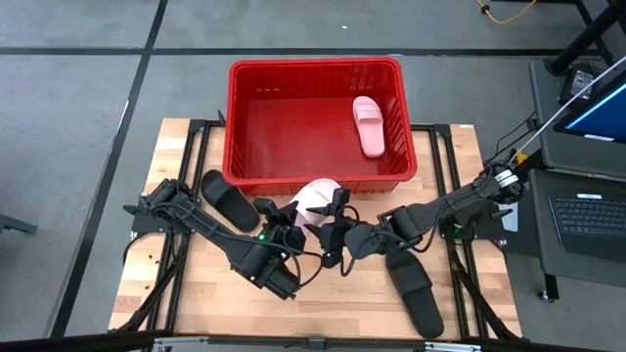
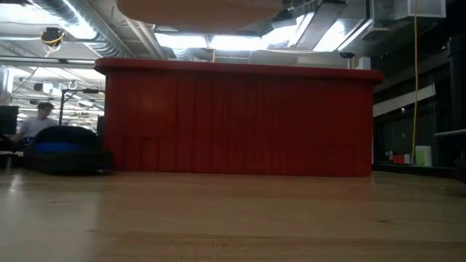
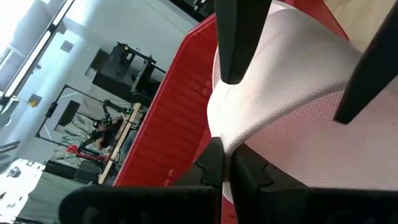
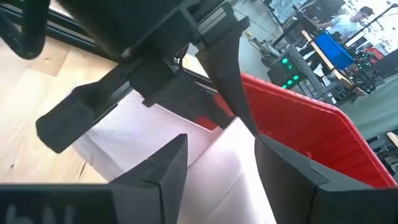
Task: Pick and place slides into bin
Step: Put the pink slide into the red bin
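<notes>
One pink slide (image 1: 369, 125) is lying in the red bin (image 1: 315, 178) so far, over by its right wall, and that's all we've got in there. The bin sits at the far edge of the wooden table (image 1: 196, 293), and in the low view its ribbed front wall fills most of the picture, with a person at a desk way off in the room behind.

Out on the table we've got two black slides: one (image 1: 229, 198) just left of the bin's front corner, and another (image 1: 412, 289) lying on the wood under the right arm.

The second pink slide (image 1: 315, 200) is held up just in front of the bin's front wall, between the two arms. Our left gripper (image 1: 290, 217) is pinched tight on its edge; in the left wrist view the fingertips (image 3: 214, 165) meet right on the pink sole. Our right gripper (image 1: 337, 217) is right beside it with fingers spread wide either side of the slide, not clamping it.
</notes>
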